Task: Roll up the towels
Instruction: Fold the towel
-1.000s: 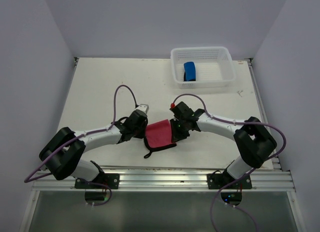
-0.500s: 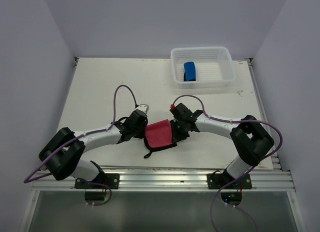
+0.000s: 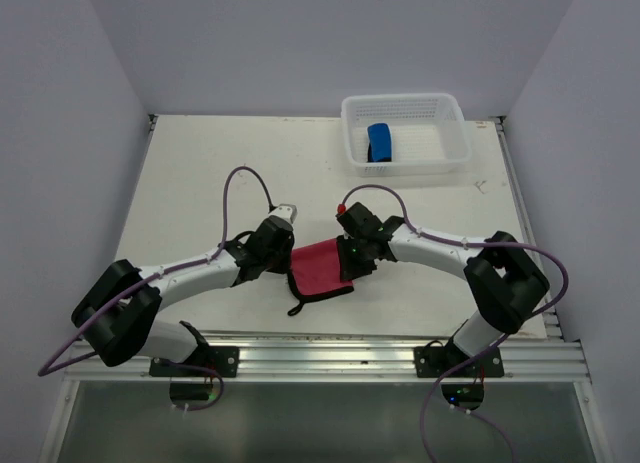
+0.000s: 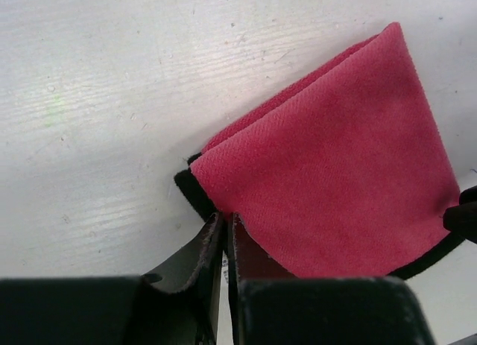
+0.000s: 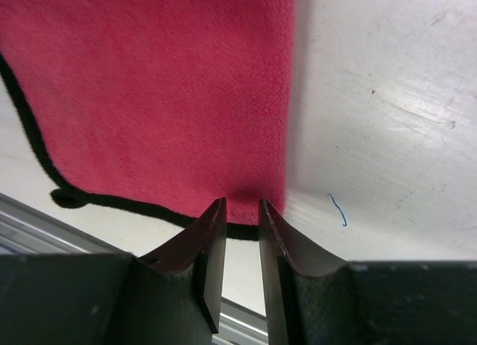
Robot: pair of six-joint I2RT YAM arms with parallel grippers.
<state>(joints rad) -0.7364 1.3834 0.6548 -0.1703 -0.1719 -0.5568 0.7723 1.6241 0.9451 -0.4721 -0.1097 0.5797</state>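
White desk (image 3: 200, 183), walled bay. Blue towel (image 3: 379, 141) sits rolled in the mesh basket (image 3: 440, 161). Pink-red towel (image 3: 320, 268) lies folded between arms: left tool (image 4: 226, 220) pinched nearly shut on its corner, right tool (image 5: 242, 207) narrow astride opposite hem, grip unclear. Step, likely: pre-roll. Next needs a tight, even first turn.

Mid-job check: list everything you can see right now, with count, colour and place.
pink-red towel: one, pink-red with dark edging, folded on the table, front centre, between the two tools
blue towel: one, bright blue, rolled, inside the basket
mesh basket: one, white, far right of the table
table: one, white
rail: one, silver, along the near edge
cables: two, purple, one looping over each arm
left arm: one, white and black, near left
right arm: one, white and black, near right
left tool: one, black, jaws nearly together at the pink-red towel's left side
right tool: one, black, narrow gap, at its right side
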